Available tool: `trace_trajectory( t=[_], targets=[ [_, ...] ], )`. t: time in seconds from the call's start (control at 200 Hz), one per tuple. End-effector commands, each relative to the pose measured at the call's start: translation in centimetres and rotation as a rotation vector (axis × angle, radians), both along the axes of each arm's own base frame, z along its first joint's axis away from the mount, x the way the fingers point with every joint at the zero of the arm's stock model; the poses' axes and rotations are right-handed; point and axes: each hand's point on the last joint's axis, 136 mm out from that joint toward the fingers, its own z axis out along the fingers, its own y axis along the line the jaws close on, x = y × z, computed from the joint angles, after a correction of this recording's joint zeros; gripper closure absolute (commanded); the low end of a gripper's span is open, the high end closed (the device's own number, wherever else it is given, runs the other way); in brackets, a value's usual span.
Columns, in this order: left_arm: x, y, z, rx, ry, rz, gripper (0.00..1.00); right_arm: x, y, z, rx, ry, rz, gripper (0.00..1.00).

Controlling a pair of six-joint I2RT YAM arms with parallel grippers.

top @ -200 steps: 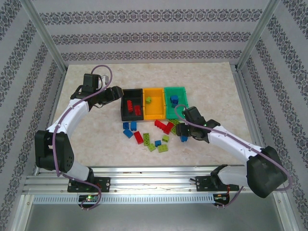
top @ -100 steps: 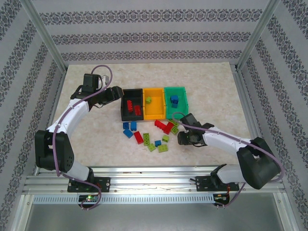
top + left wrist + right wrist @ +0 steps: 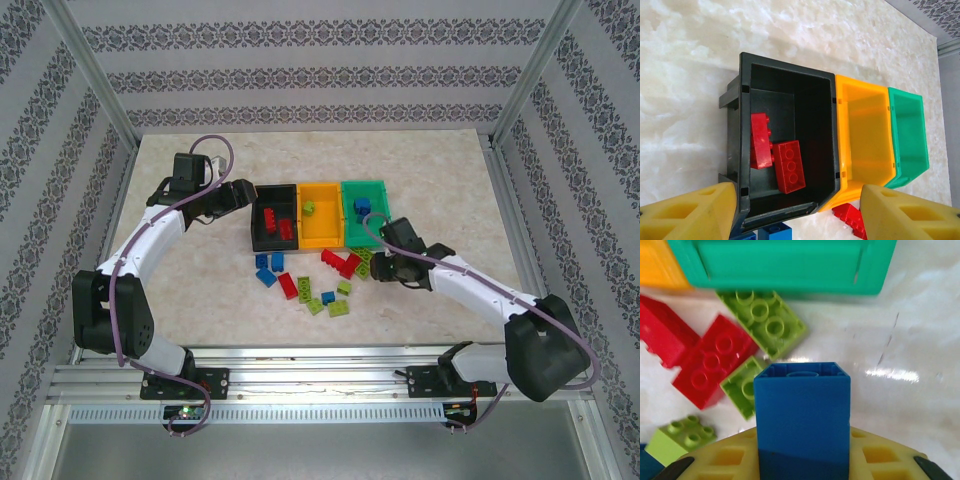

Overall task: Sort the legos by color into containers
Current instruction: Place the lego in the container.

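I held a blue brick (image 3: pixel 802 410) clenched in the right gripper (image 3: pixel 385 268), bound for the green bin (image 3: pixel 785 262); the left gripper (image 3: pixel 238 195) hung released.

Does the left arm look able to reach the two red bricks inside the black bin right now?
Probably yes. The left gripper hangs open close to the black bin, facing into it, and nothing covers the two red bricks lying on its floor. The bin walls might make it a tight fit.
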Motion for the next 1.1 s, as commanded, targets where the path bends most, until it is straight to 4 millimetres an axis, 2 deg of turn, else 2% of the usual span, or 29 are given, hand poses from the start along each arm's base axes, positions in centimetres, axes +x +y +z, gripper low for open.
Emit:
trace_trajectory(
  t=[0.0,0.145,0.32,0.44,0.555,0.64,0.749,1.094],
  targets=[
    [0.4,0.3,-0.2,-0.002,-0.014,0.004,0.33,2.8,-0.1,2.8,0.001,-0.093,-0.008,0.67],
    [0.5,0.2,-0.2,-0.001,-0.015,-0.002,0.33,6.7,0.0,4.3,-0.012,-0.141,-0.014,0.66],
    [0.5,0.4,-0.8,0.018,-0.005,-0.001,0.33,10.9,0.1,4.5,-0.022,-0.137,-0.014,0.62],
    [0.6,0.5,-1.2,0.027,0.006,0.000,0.33,12.3,0.2,4.3,-0.040,-0.132,-0.007,0.55],
    [0.6,0.5,-1.3,0.028,0.011,-0.003,0.33,12.3,0.8,4.3,-0.018,-0.120,0.010,0.49],
    [0.6,0.5,-1.2,0.026,0.010,-0.005,0.33,11.4,1.4,4.3,0.012,-0.112,0.022,0.49],
    [0.6,0.5,-1.3,0.026,0.011,-0.004,0.33,9.2,3.0,4.5,0.058,-0.101,0.071,0.49],
    [0.6,0.3,-1.0,0.017,0.005,-0.008,0.33,-1.4,10.0,3.0,0.029,0.009,0.461,0.49]
  ],
)
